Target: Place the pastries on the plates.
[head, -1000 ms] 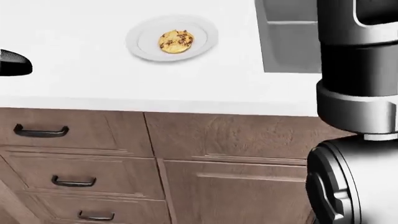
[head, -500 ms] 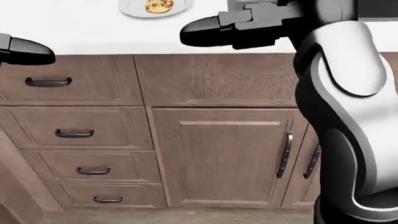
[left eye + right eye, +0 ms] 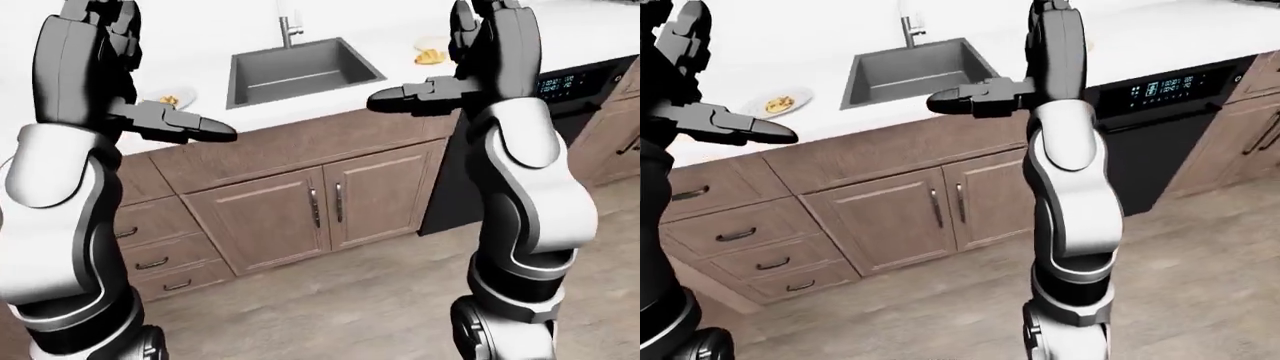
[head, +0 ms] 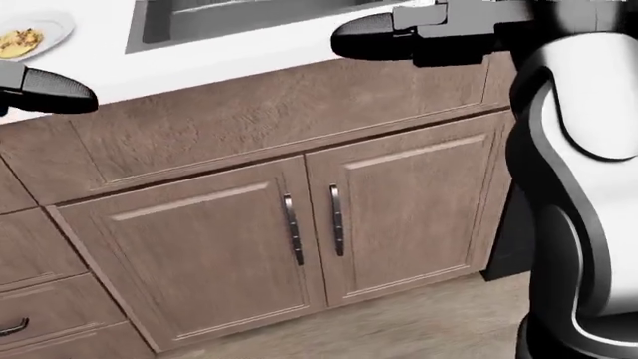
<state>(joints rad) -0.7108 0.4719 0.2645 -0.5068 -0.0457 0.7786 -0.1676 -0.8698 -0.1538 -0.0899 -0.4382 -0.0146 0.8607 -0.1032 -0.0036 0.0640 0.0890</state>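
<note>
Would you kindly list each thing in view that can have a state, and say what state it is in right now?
Cookie: lying on its plate.
Plate: on the counter, left of the sink, holding the cookie.
Croissant: on the counter right of the sink, not on a plate as far as shows.
Sink: empty.
Cabinet doors: closed.
Left hand: open, empty.
Right hand: open, empty.

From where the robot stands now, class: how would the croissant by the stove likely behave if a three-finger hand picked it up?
The croissant looks small and puffy, so probably light for its size. Its curved, uneven shape suggests it would rock rather than roll away. Baked pastry is likely fragile, so a hard pinch may crush it. Neither the left hand nor the right hand holds anything.
</note>
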